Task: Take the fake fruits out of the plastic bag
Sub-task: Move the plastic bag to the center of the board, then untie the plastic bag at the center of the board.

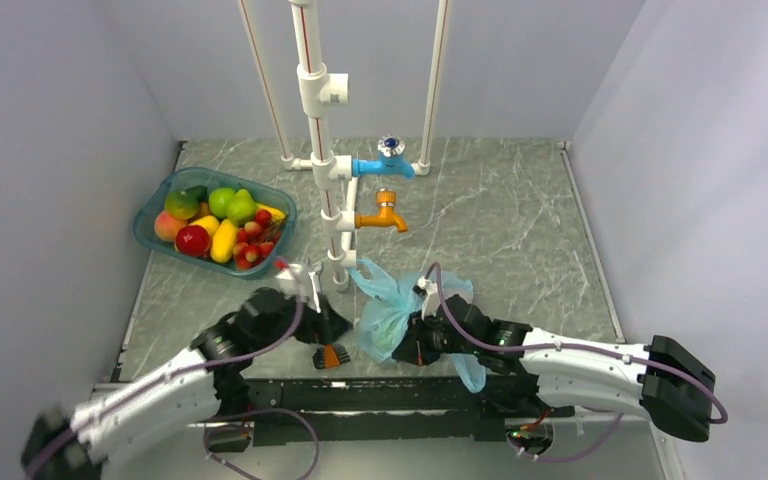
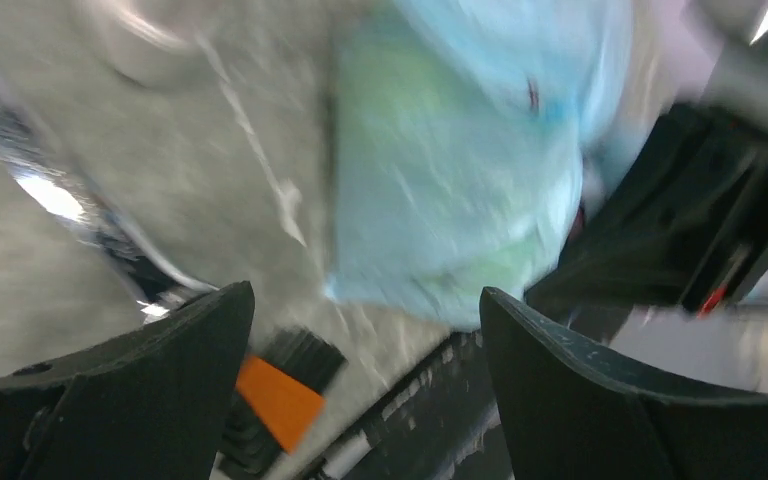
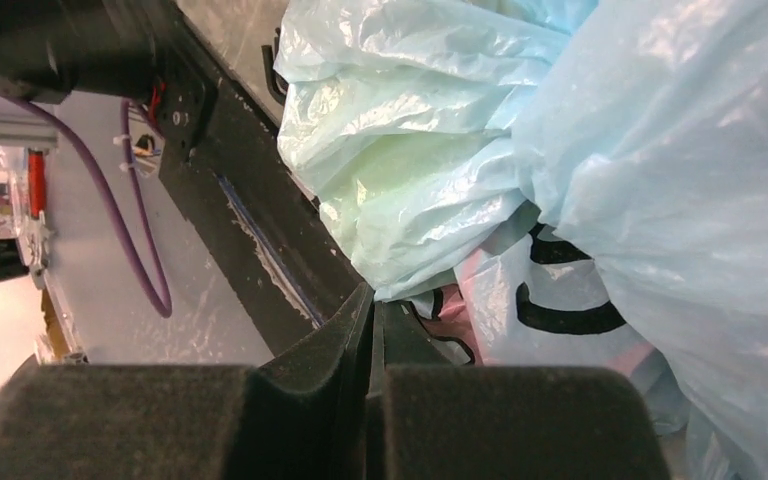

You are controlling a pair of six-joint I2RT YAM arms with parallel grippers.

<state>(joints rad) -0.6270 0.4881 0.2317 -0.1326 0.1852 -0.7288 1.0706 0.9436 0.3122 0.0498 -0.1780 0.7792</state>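
The light-blue plastic bag [image 1: 388,305] hangs crumpled near the table's front, between my two grippers. A green tint shows on its film, and no fruit shapes can be seen in it. The same pale green [image 3: 410,190] and a pink patch show in the right wrist view. My right gripper [image 3: 373,295] is shut with the bag's [image 3: 660,150] film pinched at its tips; from above, my right gripper [image 1: 410,345] sits at the bag's right side. My left gripper [image 2: 365,295] is open with nothing between its fingers, just short of the bag [image 2: 460,150]. From above, my left gripper [image 1: 345,325] is at the bag's left.
A teal basket [image 1: 150,215] of assorted fruits stands at the back left. A white pipe stand [image 1: 322,180] with a blue tap [image 1: 385,165] and an orange tap [image 1: 385,215] rises behind the bag. An orange-and-black brush [image 1: 332,356] lies near the front edge.
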